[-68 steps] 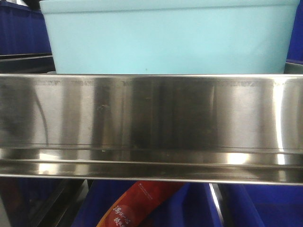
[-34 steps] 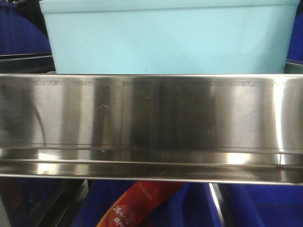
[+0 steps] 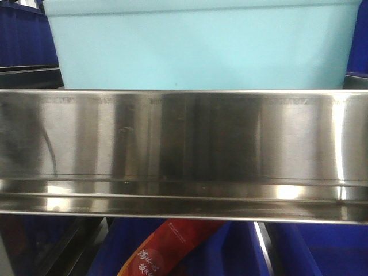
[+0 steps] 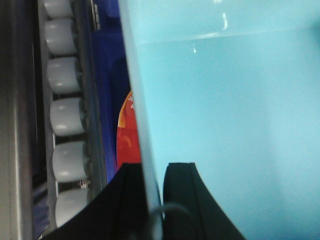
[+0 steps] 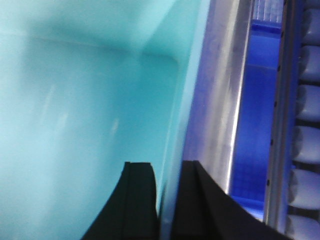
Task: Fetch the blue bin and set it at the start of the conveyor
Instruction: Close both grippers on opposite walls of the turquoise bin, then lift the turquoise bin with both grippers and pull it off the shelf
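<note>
The blue bin [image 3: 201, 49] is a light turquoise tub filling the top of the front view, behind the steel shelf rail. In the left wrist view my left gripper [image 4: 154, 170] is shut on the bin's left wall [image 4: 137, 100], one black finger outside and one inside the tub [image 4: 225, 125]. In the right wrist view my right gripper [image 5: 167, 167] is shut on the bin's right wall [image 5: 185, 100], one finger inside the tub [image 5: 75, 125] and one outside. The conveyor start is out of view.
A shiny stainless-steel shelf rail [image 3: 184, 149] spans the front view below the bin. Dark blue crates [image 3: 322, 253] and a red packet [image 3: 167, 247] lie underneath. White rollers [image 4: 65, 120] run along the left; more rollers [image 5: 305, 140] and a blue crate [image 5: 255, 125] lie to the right.
The bin has shifted slightly left and looks a little larger in the front view. The rail looks unchanged.
</note>
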### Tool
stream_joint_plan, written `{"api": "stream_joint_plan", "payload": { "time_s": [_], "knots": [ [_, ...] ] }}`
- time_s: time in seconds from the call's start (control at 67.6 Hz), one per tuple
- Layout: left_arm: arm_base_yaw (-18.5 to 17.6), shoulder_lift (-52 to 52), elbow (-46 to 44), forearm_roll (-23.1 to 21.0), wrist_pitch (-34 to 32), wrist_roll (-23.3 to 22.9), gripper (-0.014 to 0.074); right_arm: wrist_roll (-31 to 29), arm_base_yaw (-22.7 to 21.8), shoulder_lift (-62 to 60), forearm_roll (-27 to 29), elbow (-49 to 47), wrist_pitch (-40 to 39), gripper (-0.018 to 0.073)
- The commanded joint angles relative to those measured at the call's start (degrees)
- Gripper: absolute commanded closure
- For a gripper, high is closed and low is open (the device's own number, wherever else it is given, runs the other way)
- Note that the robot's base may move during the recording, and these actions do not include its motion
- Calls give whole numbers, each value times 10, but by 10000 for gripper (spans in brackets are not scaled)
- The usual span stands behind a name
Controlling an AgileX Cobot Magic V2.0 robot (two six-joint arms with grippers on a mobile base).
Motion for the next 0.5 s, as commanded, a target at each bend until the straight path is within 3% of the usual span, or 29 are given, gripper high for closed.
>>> {"api": "stream_joint_plan", "payload": {
  "time_s": [0.0, 0.488],
  "knots": [
    [-2, -36, -4, -3, -4, 1, 708, -7, -1, -40, -5, -4, -12, 711],
    [-30, -198, -4, -3, -32, 0, 708, -7, 19, -189, -4, -4, -13, 711]
  ]
}}
